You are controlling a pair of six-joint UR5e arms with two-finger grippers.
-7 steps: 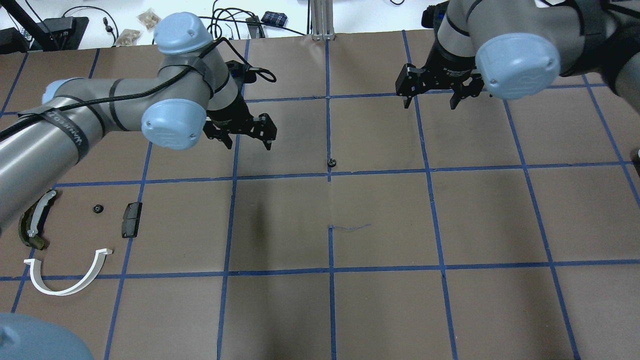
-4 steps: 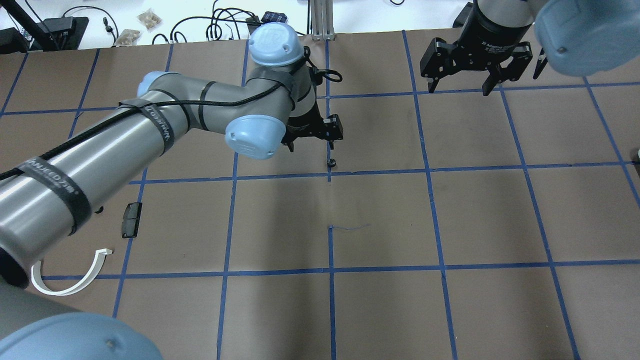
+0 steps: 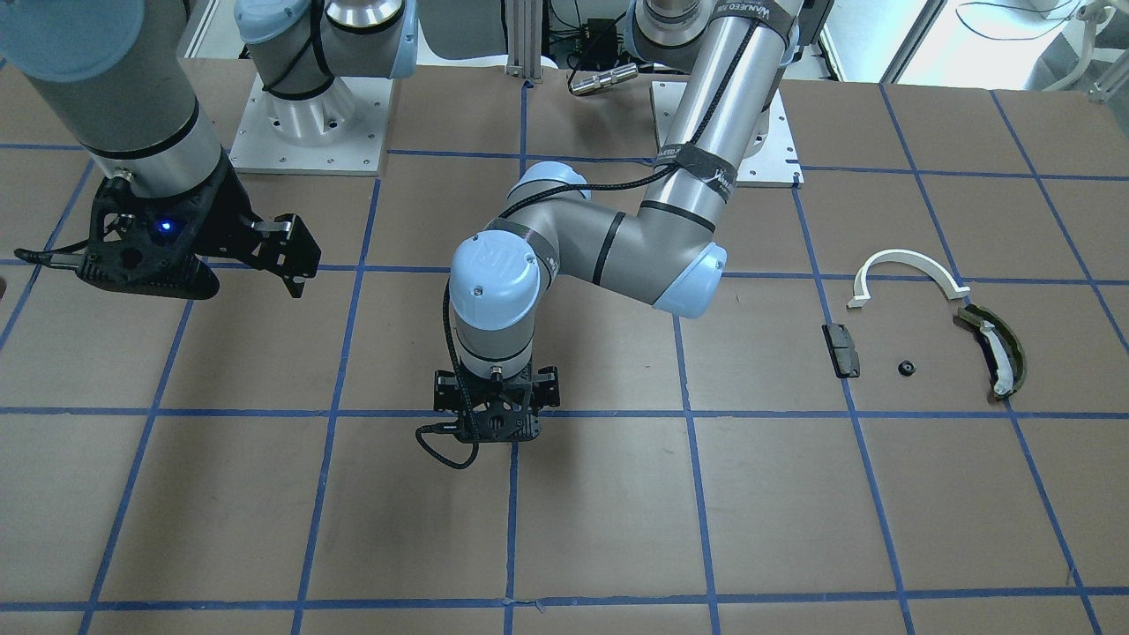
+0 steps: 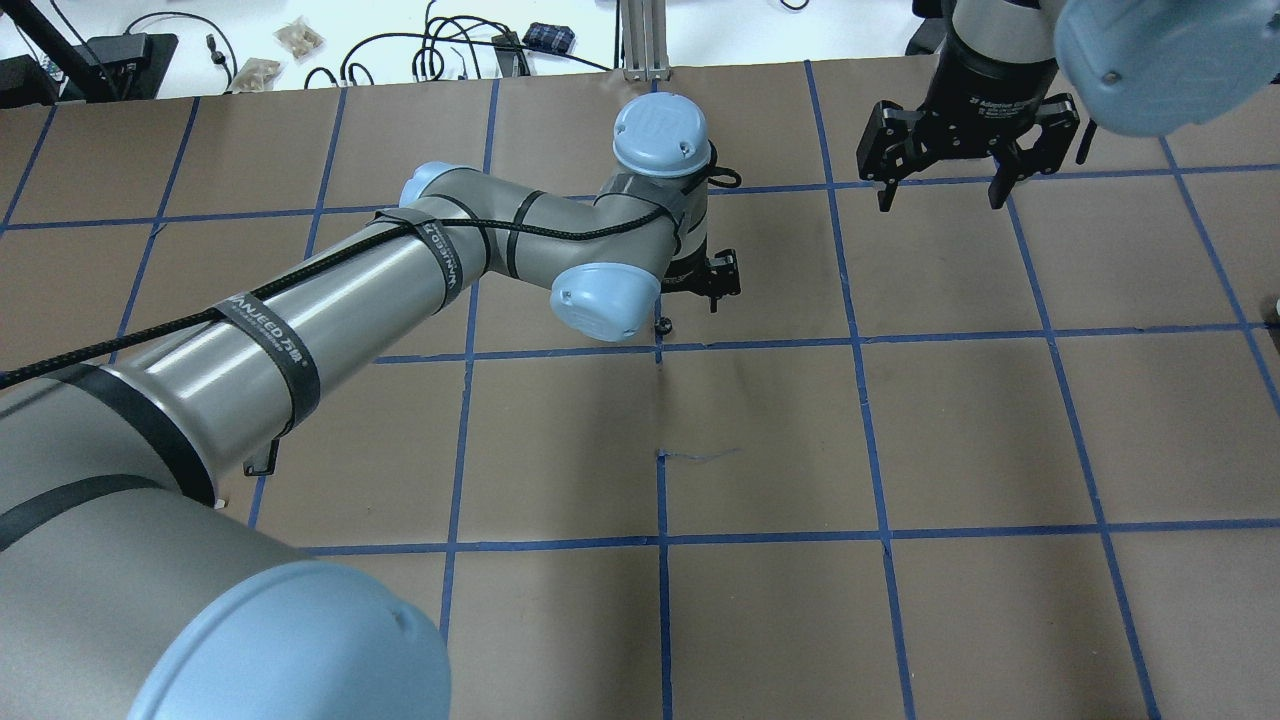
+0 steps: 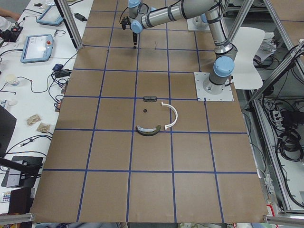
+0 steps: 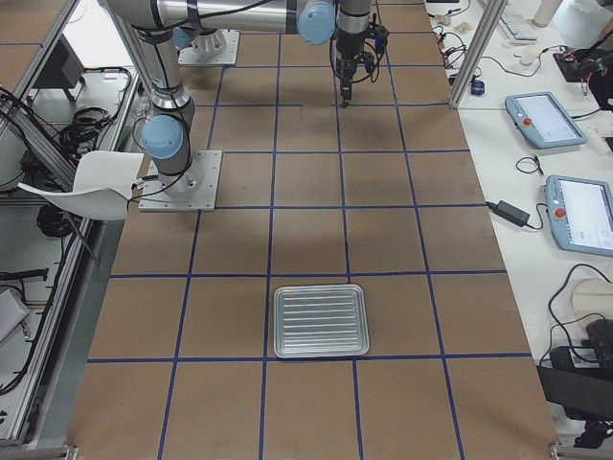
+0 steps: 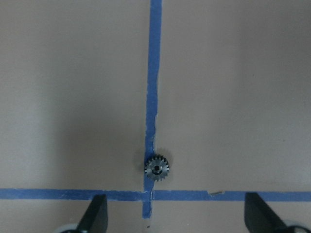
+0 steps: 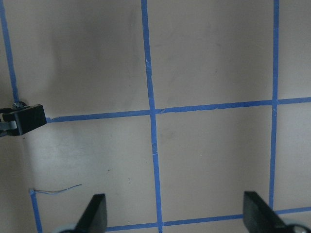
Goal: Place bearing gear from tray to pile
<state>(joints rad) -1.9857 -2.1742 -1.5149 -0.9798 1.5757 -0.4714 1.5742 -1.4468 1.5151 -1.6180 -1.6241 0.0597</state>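
Observation:
A small dark bearing gear [image 4: 662, 324] lies on the brown table at a blue tape crossing; it also shows in the left wrist view [image 7: 157, 168]. My left gripper [image 4: 675, 293] hovers over it, open and empty, the gear just ahead of its fingertips [image 7: 95, 216]. In the front view the left gripper [image 3: 497, 430] hides the gear. The pile lies apart on my left side: a white half-ring arc [image 3: 904, 267], an olive-green curved piece [image 3: 997, 348], a black block [image 3: 841, 349] and another small gear [image 3: 905, 368]. My right gripper [image 4: 940, 192] is open and empty, high at the far right.
A ribbed metal tray [image 6: 321, 319] sits near the table's right end, nothing visible in it. Blue tape lines grid the brown table [image 4: 760, 440]. Cables and small bags lie beyond the far edge [image 4: 430, 45]. My left arm's long link [image 4: 330, 290] covers the pile in the overhead view.
My left arm has swung right, from the table's left half to over the gear at the tape crossing. My right gripper has moved right and higher. Both stay open.

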